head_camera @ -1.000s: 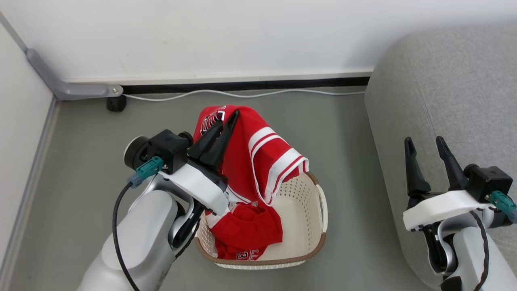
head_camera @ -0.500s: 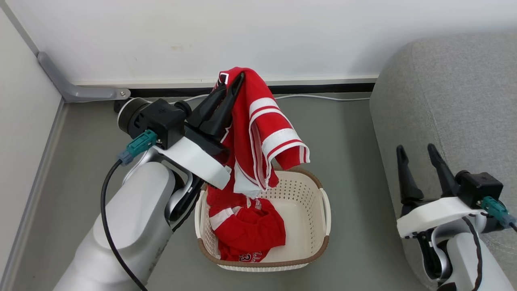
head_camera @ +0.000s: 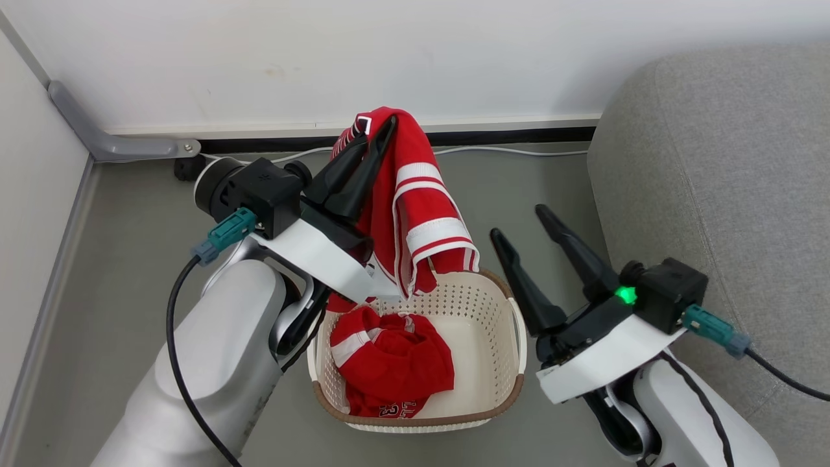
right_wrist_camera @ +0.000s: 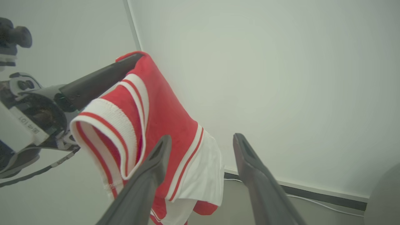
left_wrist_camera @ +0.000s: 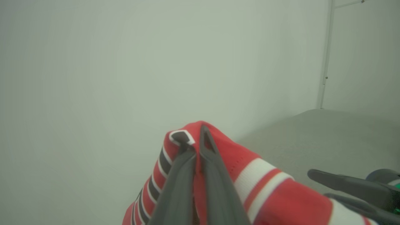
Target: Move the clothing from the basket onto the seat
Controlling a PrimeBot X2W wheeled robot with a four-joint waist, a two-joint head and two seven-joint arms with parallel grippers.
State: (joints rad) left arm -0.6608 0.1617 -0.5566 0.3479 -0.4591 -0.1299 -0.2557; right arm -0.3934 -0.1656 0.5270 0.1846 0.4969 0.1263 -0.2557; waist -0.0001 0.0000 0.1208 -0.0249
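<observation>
A red jersey (head_camera: 415,207) with white stripes hangs from my left gripper (head_camera: 376,130), which is shut on its top fold above the cream basket (head_camera: 512,331). The left wrist view shows the same fold (left_wrist_camera: 225,150) pinched between the fingers of that gripper (left_wrist_camera: 193,137). A second red garment (head_camera: 389,363) lies crumpled inside the basket. My right gripper (head_camera: 519,224) stands open just right of the hanging jersey, over the basket's right rim. In the right wrist view the jersey (right_wrist_camera: 150,125) hangs close in front of the open right gripper (right_wrist_camera: 203,139). The grey sofa (head_camera: 726,181) stands at the right.
A white wall with a dark baseboard (head_camera: 519,135) and a white cable (head_camera: 519,152) runs behind the basket. A grey bracket (head_camera: 123,146) and a small black wheel (head_camera: 185,168) sit in the left corner. Grey floor (head_camera: 130,227) surrounds the basket.
My right arm has swung left from the sofa's edge toward the hanging jersey. The left gripper has lifted the jersey higher, so its hem now hangs clear of the basket's contents.
</observation>
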